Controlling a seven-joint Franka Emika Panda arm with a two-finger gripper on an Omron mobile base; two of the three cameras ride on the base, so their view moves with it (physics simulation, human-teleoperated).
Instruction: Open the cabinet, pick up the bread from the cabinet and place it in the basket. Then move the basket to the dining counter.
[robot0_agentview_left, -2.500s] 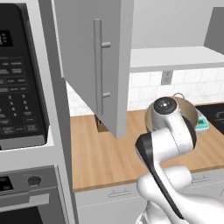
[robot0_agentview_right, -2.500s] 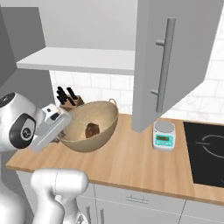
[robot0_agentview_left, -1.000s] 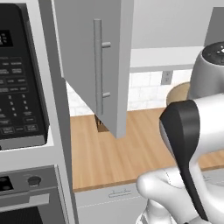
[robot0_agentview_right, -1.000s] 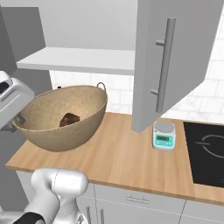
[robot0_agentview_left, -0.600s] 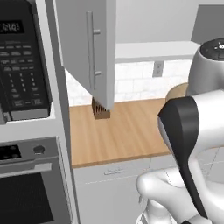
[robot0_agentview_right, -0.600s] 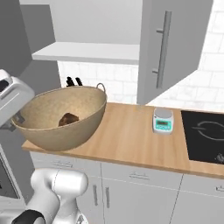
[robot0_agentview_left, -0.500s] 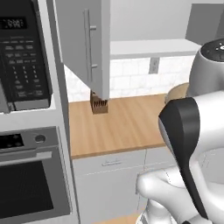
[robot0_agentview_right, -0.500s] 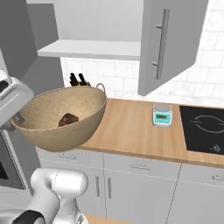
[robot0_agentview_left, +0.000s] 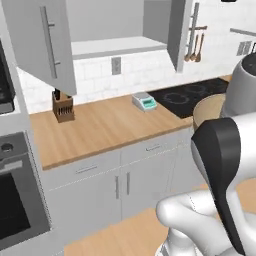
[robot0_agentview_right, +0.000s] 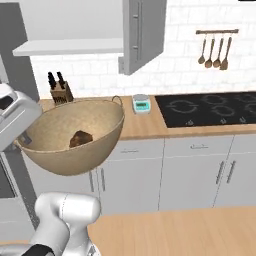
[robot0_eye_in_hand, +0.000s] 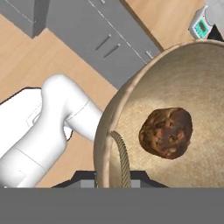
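The tan woven basket (robot0_agentview_right: 95, 131) hangs in the air in front of the worktop, tipped slightly, and its edge shows behind my arm (robot0_agentview_left: 209, 109). The dark brown bread (robot0_agentview_right: 80, 139) lies inside it (robot0_eye_in_hand: 166, 131). My gripper (robot0_agentview_right: 20, 143) is shut on the basket's rim at the left, by a loop handle (robot0_eye_in_hand: 120, 157), and the fingertips (robot0_eye_in_hand: 83, 176) sit either side of the rim (robot0_eye_in_hand: 104, 131). The light grey cabinet (robot0_agentview_left: 50, 45) stands open with both doors swung out (robot0_agentview_right: 142, 32) and a bare shelf. The dining counter is out of view.
On the wooden worktop (robot0_agentview_left: 105, 125) stand a knife block (robot0_agentview_left: 62, 106) and a small scale (robot0_agentview_left: 144, 101), with a black cooktop (robot0_agentview_right: 210, 110) to the right. Utensils (robot0_agentview_right: 215, 47) hang on the tiled wall. Grey base cabinets (robot0_agentview_right: 165, 172) run below, above wooden floor.
The whole picture has shifted: the base has backed away from the worktop and swung right, bringing the cooktop and floor into view. The basket stays in my grip with the bread inside.
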